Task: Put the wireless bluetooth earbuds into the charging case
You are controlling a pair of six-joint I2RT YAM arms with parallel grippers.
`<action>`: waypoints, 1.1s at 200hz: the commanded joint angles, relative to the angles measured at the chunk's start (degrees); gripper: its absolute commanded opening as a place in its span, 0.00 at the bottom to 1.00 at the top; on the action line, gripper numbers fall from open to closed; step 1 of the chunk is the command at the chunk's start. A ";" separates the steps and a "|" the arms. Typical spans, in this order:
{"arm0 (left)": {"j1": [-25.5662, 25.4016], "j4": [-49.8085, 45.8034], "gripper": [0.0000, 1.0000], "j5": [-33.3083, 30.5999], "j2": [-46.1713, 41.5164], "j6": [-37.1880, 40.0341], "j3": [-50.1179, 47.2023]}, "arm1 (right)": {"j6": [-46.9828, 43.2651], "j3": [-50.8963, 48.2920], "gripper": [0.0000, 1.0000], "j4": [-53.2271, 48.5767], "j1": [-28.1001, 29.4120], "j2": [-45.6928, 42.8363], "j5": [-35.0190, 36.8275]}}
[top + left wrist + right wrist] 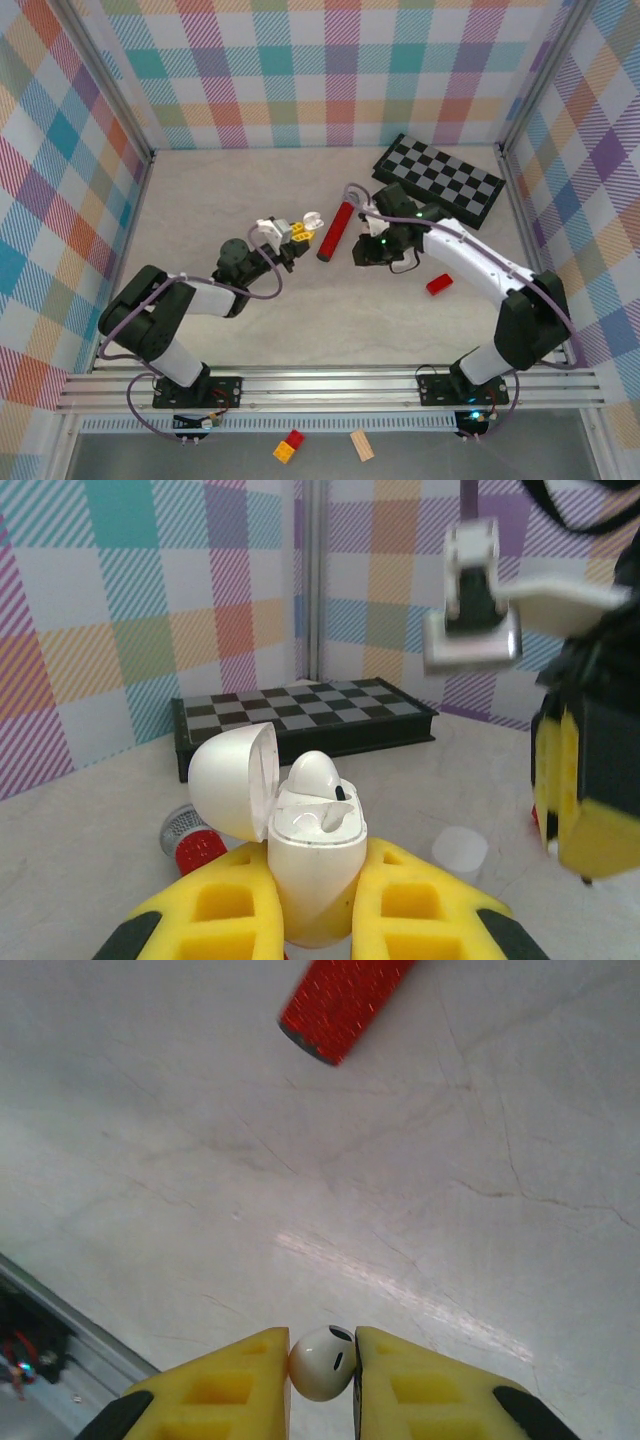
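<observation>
Earbud (pixel 322 1363) sits pinched in my right gripper (pixel 322 1378); my left gripper (pixel 318 905) clamps the open charging case (pixel 318 835), lying leftward, mouth up, one bud (pixel 315 775) seated.

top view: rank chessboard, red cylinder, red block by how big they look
1. chessboard
2. red cylinder
3. red block
All sit at a similar depth, so nearness hardly skews the order.
</observation>
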 commanded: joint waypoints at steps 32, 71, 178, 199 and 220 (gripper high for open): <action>-8.56 0.70 0.00 -10.13 5.50 3.71 4.20 | 3.17 0.27 0.23 7.55 -3.41 -5.12 -9.25; -14.20 1.16 0.00 -13.59 9.17 8.35 7.37 | 5.37 0.56 0.22 12.39 -5.39 -6.10 -13.38; -17.65 1.84 0.00 -15.74 10.91 6.48 10.32 | 9.08 -2.48 0.22 18.36 -8.13 -7.25 -13.21; -17.61 1.75 0.00 -15.57 10.94 5.25 10.91 | 9.00 -2.70 0.22 18.50 -8.18 -7.07 -13.55; -17.64 1.75 0.00 -15.28 11.36 4.30 11.59 | 9.16 -2.96 0.22 18.80 -8.17 -6.90 -13.86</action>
